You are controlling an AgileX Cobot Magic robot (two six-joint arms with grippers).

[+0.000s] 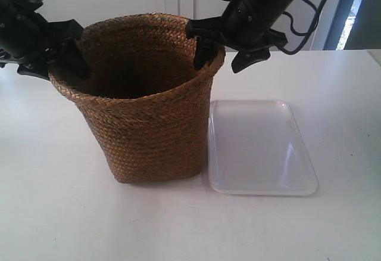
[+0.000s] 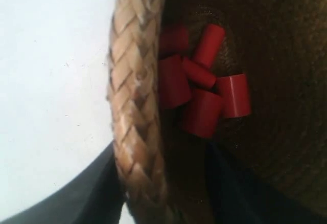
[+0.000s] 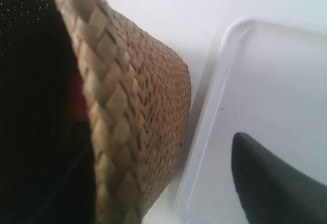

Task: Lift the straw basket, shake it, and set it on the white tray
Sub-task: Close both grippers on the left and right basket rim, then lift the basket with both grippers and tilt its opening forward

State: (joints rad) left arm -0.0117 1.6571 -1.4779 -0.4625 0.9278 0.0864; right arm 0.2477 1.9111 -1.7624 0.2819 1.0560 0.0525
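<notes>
Left tool (image 2: 161, 147), right tool (image 3: 153, 147), each spread astride braided straw basket (image 1: 149, 130) rim — glossy white tray (image 1: 256, 148) beside

Nothing to read in this one

Went over all three views and honestly there's no lettering, label, brand, number or sign I can make out on anything.
</notes>
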